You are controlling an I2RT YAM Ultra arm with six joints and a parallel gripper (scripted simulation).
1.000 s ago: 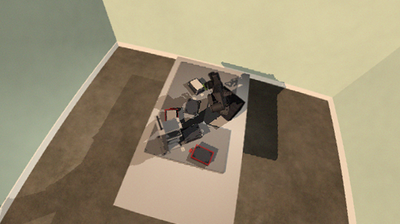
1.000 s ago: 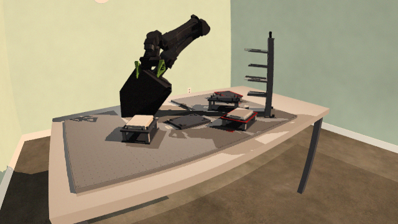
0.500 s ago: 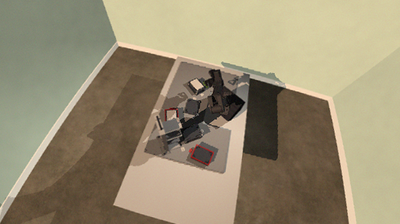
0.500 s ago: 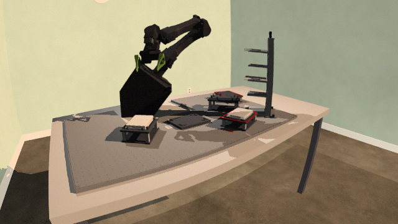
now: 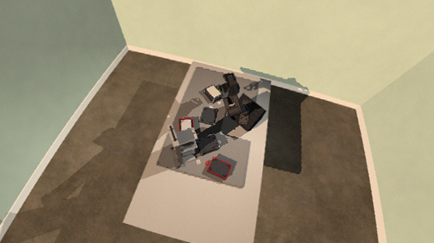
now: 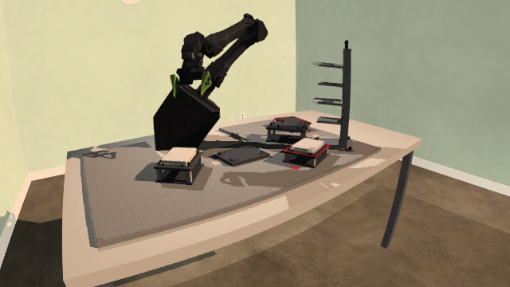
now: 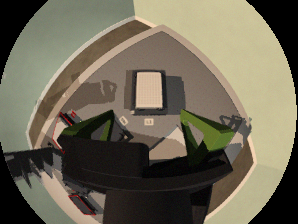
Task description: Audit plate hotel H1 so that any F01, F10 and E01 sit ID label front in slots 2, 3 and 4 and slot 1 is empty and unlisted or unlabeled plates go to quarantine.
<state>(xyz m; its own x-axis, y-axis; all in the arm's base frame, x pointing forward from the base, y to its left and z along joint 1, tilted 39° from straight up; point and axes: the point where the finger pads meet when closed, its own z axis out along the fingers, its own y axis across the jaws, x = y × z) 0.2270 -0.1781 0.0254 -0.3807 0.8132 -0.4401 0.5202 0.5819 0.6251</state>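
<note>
My gripper (image 6: pixel 190 85) has green fingers and is open. It hangs in the air beside a large black tilted block (image 6: pixel 185 119) at the back left of the deck; I see no plate between the fingers. A white plate (image 6: pixel 179 155) lies flat on a dark nest in front of the block, and it also shows in the wrist view (image 7: pixel 148 90). Another white plate (image 6: pixel 307 145) lies in a red-framed nest. The plate hotel H1 (image 6: pixel 343 96) stands at the right. Its shelves show edge-on, so their contents are unclear.
A second red-framed nest (image 6: pixel 288 121) with a dark top stands behind the first. A low flat dark nest (image 6: pixel 242 155) lies in the middle of the deck. The hotel's tall post (image 6: pixel 347 80) rises at the deck's right end.
</note>
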